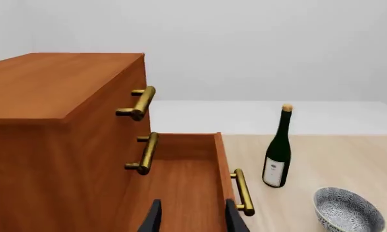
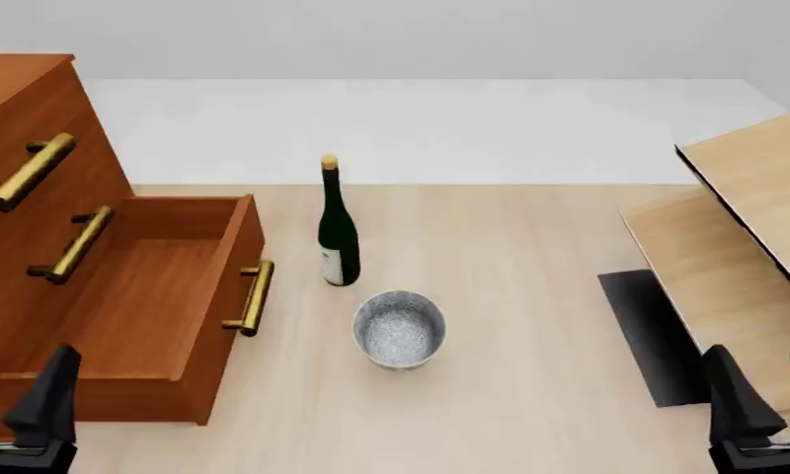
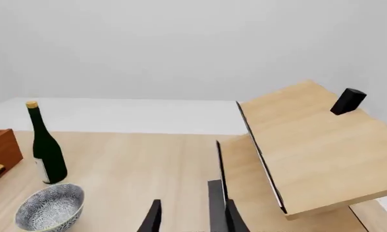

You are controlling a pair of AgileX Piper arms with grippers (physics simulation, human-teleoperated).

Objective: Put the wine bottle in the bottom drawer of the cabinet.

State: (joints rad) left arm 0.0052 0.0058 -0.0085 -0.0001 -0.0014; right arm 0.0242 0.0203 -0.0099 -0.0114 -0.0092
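One cabinet [image 2: 33,109] with three drawers stands left; its bottom drawer [image 2: 145,286] is pulled out. One wine bottle [image 2: 337,227] stands upright beside it, one patterned bowl [image 2: 399,329] just nearer. Pale wooden furniture [image 2: 750,237] sits right. Left gripper [image 1: 192,217] and right gripper [image 3: 192,217] are spread, empty.

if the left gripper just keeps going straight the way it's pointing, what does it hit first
Most likely the open bottom drawer: the left gripper points along its inside, so it would probably meet the drawer's floor or the cabinet behind. Depth is hard to judge.
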